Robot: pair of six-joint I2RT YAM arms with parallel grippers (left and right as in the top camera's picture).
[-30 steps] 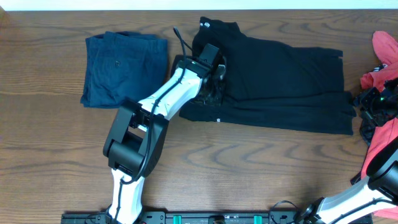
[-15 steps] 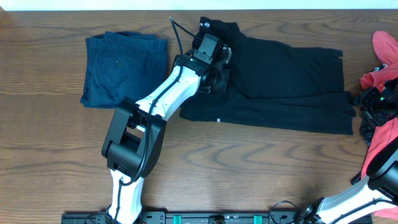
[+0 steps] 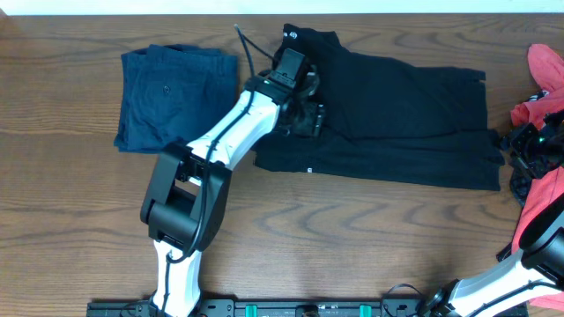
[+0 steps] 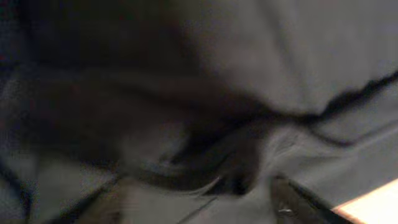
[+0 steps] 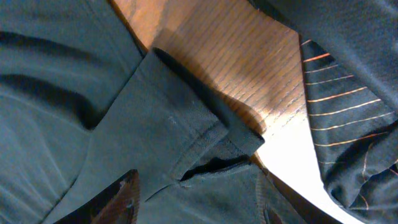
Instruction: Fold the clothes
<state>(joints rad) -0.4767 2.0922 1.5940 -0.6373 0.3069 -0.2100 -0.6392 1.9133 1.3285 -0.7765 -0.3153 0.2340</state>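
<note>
Overhead: long black garment (image 3: 405, 114) lies flat across the table (image 3: 352, 229), from ctr out toward 3 o'clock, white round logo (image 3: 292, 35) at its 12 o'clock corner. Navy shorts (image 3: 176, 92) sit folded at 10 o'clock, just beside the black one, not touching as far as I can see. Coral-red pieces (image 3: 545, 70) are bunched at the far 3 o'clock edge.

L gripper (image 3: 310, 113) is down on the black garment's 9 o'clock end. L wrist cam is v. blurred: both fingers (image 4: 289, 202) at frame bottom, one left and one right, so jaws look parted, black cloth under them, nothing pinched that I can make out.

R gripper (image 3: 527, 148) is at the garment's 3 o'clock end. R wrist cam: fingers (image 5: 121, 196) spread, dark hem lying between them; can't tell if they touch it. Dark striped fabric (image 5: 348, 93) at 2 o'clock in that view.
</note>
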